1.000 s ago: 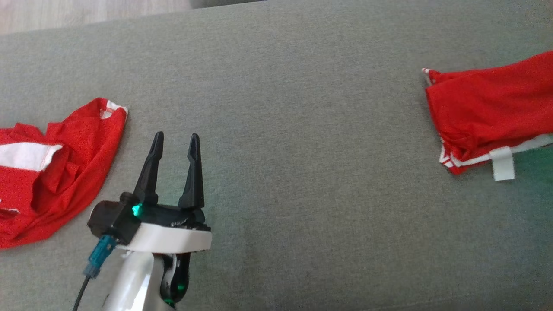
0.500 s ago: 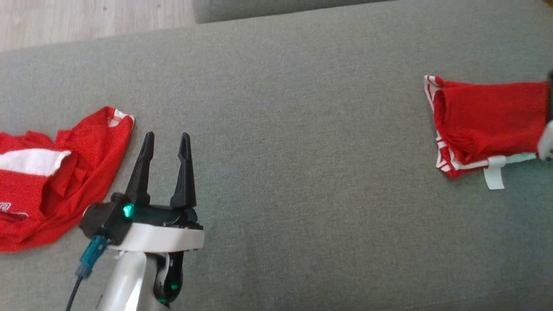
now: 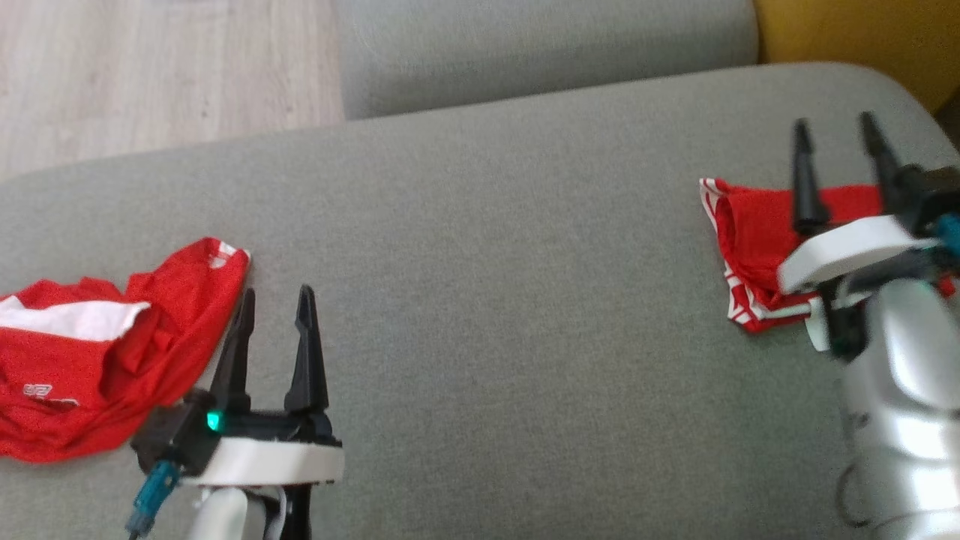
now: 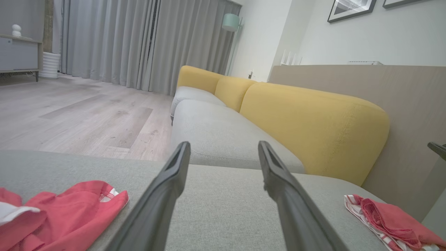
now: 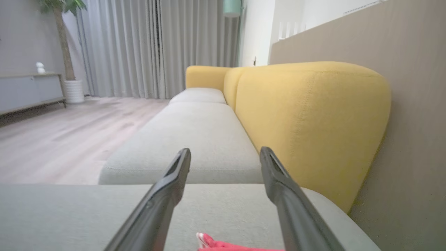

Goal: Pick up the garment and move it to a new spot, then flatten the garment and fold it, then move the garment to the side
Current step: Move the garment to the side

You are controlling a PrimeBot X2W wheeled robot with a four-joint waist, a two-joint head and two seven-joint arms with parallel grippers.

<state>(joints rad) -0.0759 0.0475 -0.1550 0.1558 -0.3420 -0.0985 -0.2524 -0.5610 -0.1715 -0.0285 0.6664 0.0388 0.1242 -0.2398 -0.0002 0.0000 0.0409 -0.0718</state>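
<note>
Grey cushion (image 3: 487, 300) spans the scene, with wood floor (image 3: 150, 67) beyond it at upper left. Far left: red shirt (image 3: 97, 352), crumpled, white panel showing, lying on the cushion. Just beside its right edge: left gripper (image 3: 276, 300), fingers spread wide, holding nothing. Right end: folded garment (image 3: 754, 232), red with white trim, lying on the cushion near the yellow backrest (image 3: 855, 37). Right gripper (image 3: 834, 124) over it, fingers parted wide, empty. Contact with the cloth: none.
</note>
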